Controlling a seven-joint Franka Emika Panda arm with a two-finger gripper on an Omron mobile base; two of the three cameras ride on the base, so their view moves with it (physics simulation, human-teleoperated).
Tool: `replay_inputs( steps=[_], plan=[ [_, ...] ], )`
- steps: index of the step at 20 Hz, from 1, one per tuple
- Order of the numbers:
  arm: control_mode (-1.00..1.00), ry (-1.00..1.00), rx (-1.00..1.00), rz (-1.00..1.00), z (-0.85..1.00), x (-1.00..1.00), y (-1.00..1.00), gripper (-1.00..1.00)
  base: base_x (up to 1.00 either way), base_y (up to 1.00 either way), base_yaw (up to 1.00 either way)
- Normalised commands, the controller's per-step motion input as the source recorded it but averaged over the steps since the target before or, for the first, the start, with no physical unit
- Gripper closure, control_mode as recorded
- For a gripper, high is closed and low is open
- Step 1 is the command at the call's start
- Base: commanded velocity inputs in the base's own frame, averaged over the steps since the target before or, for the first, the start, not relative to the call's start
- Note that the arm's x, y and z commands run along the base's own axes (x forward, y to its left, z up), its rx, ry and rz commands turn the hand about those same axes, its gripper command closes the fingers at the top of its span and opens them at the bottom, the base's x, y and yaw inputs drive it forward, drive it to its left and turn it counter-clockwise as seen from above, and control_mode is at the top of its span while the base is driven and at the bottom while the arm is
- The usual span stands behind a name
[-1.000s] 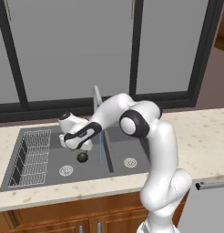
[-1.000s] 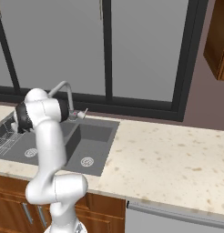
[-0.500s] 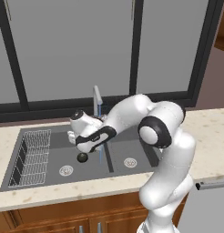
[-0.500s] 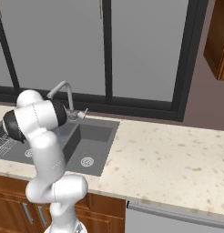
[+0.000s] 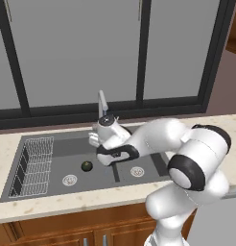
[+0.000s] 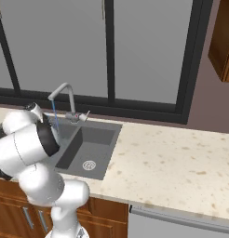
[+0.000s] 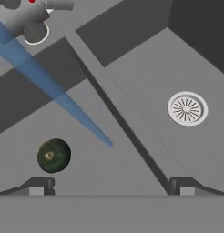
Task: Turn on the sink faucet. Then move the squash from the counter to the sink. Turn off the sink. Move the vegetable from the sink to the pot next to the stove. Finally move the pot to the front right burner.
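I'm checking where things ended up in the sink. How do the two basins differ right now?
The left basin holds the squash beside its drain and a wire rack along its far-left side; the right basin holds neither. The faucet stream falls into the left basin, not the right. Both are dark grey, each with a round silver drain.

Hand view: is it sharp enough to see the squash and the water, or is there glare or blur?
Hand view: sharp, flatly lit, no glare; the squash is crisp, the water stream a translucent blue streak. Left base view: softer, the squash a small dark ball in the sink. Right base view: evenly lit, the stream faint below the sink faucet.
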Motion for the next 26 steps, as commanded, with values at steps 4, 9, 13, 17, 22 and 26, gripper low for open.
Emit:
replay_inputs(
  steps=[4,9,13,17,22,26],
  plan=[
    [-1.00,-0.09,0.06,0.00,0.29,-0.02,-0.66,-1.00,0.00,0.00,0.00],
    [-1.00,-0.03,0.11,0.03,0.20,0.00,-0.58,-1.00,0.00,0.00,0.00],
    [-1.00,0.02,0.18,0.09,0.00,0.12,-0.55,-1.00,0.00,0.00,0.00],
    [-1.00,-0.11,0.18,0.29,0.00,0.13,-0.79,-1.00,0.00,0.00,0.00],
    [-1.00,-0.19,0.08,0.30,0.01,0.02,-0.63,-1.00,0.00,0.00,0.00],
    [-1.00,-0.28,-0.02,0.24,0.25,-0.10,-0.29,-1.00,0.00,0.00,0.00]
  ],
)
